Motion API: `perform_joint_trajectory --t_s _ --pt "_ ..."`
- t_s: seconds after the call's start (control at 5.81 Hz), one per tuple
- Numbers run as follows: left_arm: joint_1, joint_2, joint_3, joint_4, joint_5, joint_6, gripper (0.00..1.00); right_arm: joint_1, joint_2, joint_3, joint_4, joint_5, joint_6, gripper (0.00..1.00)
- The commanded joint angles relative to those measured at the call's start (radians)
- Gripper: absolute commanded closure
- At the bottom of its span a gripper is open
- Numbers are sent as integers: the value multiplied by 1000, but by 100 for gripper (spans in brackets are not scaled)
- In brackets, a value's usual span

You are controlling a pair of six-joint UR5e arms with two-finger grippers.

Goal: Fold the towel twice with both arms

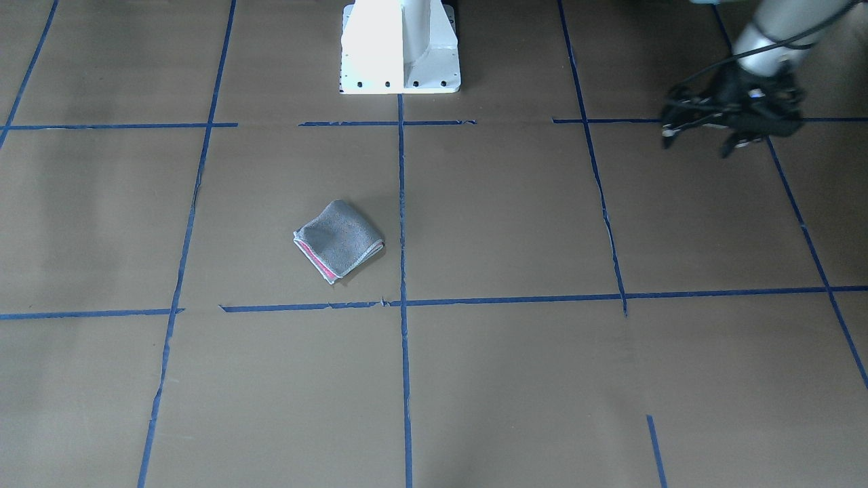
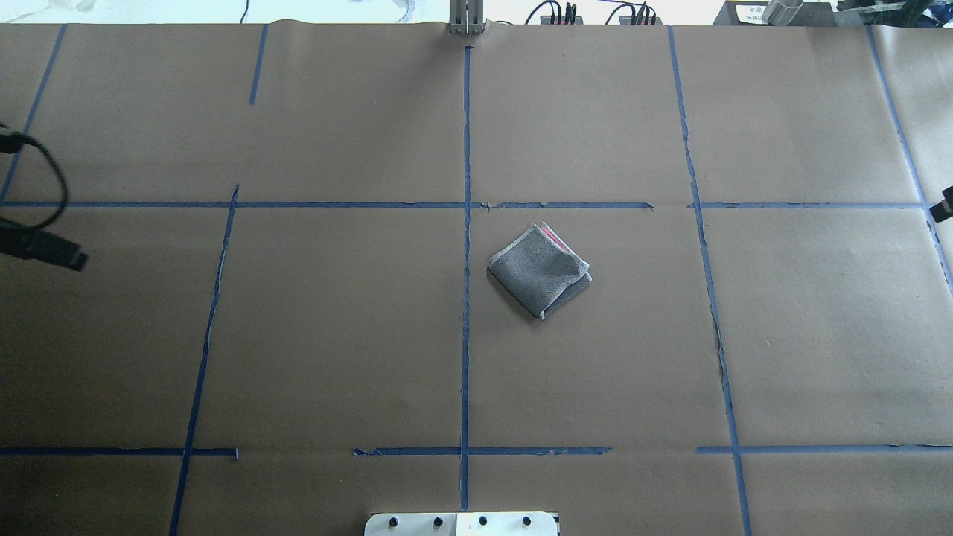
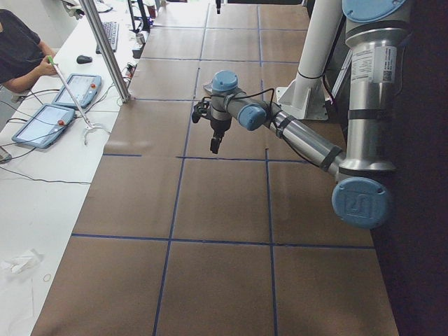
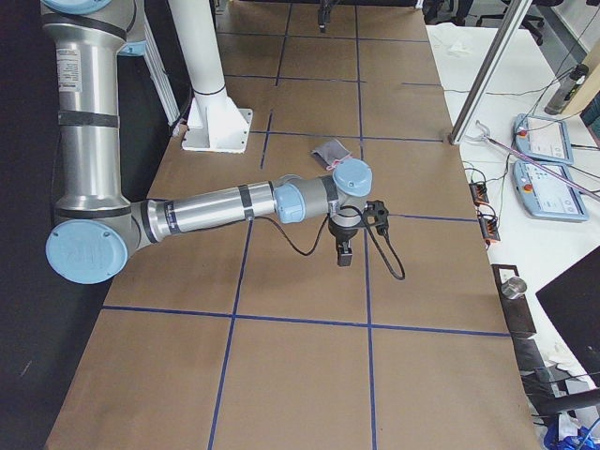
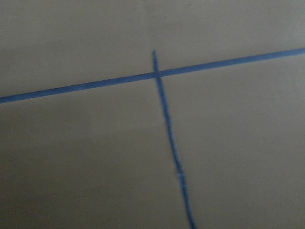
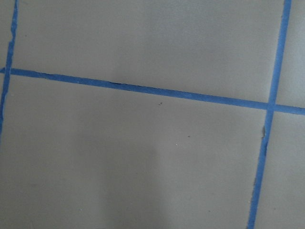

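Left gripper [image 1: 698,144] hovers over table [image 2: 335,335] far left, fingers apart. Towel [image 2: 540,272] lies near centre, just right of middle tape line [image 2: 466,298] — folded small, grey up, pink at edge. Right gripper [image 4: 344,255] hovers far right — fingers apart.

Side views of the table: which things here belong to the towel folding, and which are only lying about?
For the job: towel, left gripper, right gripper.
Lying about: tablet, keyboard, mouse.

The right arm [image 4: 216,208] reaches over the table [image 4: 300,375], its gripper [image 4: 344,253] hanging well apart from the folded towel [image 4: 331,148].
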Motion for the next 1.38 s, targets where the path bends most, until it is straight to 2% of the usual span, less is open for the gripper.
perform_joint_trajectory --t_s 0.0,0.17,0.34,0.52,0.69,0.86,1.03,1.2 --pt "-256 120 11 121 -73 441 0 56 -1 -3 -132 2 -184 0" --pt "-387 107 37 274 -72 674 0 63 -7 -1 -143 0 -197 0" --pt "-505 82 83 391 -76 783 0 65 -13 -7 -143 2 -220 0" --pt "-536 71 197 431 -81 788 0 65 -19 -20 -136 -14 -239 0" --pt "-538 84 232 432 -89 785 0 63 -21 -24 -131 -8 -237 0" --pt "-538 75 221 435 -90 785 0 65 -27 -15 -131 0 -237 0" --pt "-538 79 233 426 -93 784 0 65 -68 56 -141 -6 -236 0" --pt "-537 71 288 412 -95 785 0 65 -74 39 -139 0 -236 0"
